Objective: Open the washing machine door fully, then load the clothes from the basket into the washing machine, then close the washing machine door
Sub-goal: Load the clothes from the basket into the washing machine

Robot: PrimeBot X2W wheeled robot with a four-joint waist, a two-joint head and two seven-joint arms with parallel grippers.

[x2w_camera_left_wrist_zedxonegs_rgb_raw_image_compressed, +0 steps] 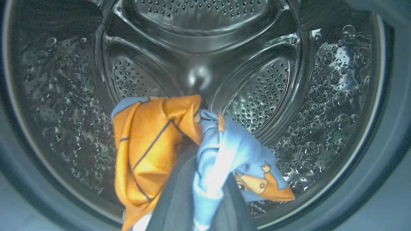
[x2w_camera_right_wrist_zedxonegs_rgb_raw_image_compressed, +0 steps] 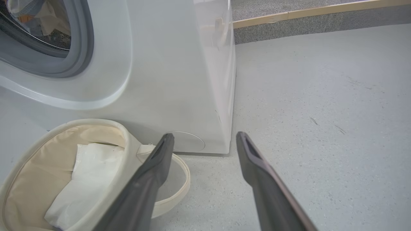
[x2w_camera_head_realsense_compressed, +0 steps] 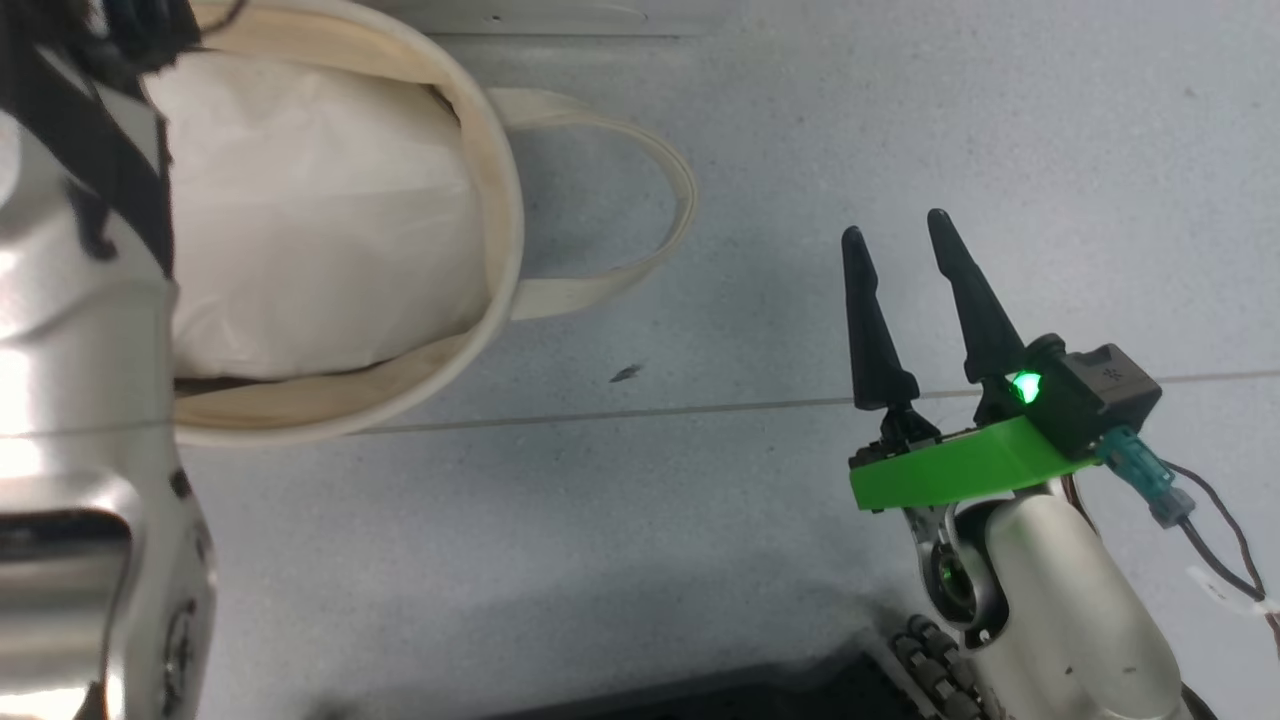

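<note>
Now, our left gripper [x2w_camera_left_wrist_zedxonegs_rgb_raw_image_compressed: 202, 141] clamped on the clothes [x2w_camera_left_wrist_zedxonegs_rgb_raw_image_compressed: 144, 144] just inside the washing machine [x2w_camera_right_wrist_zedxonegs_rgb_raw_image_compressed: 179, 80], right gripper [x2w_camera_head_realsense_compressed: 897, 226] spread empty beside it, we should push deeper before letting go

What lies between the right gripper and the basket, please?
The head view shows bare grey floor with one small dark speck between the right gripper and the basket, whose loop handle lies on that side.

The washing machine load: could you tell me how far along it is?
Done: steel drum stands open. In hand: left hand shut on orange-printed blue garment at drum mouth. Left: release it, close the door; cream canvas basket holds a white padded bundle.
</note>
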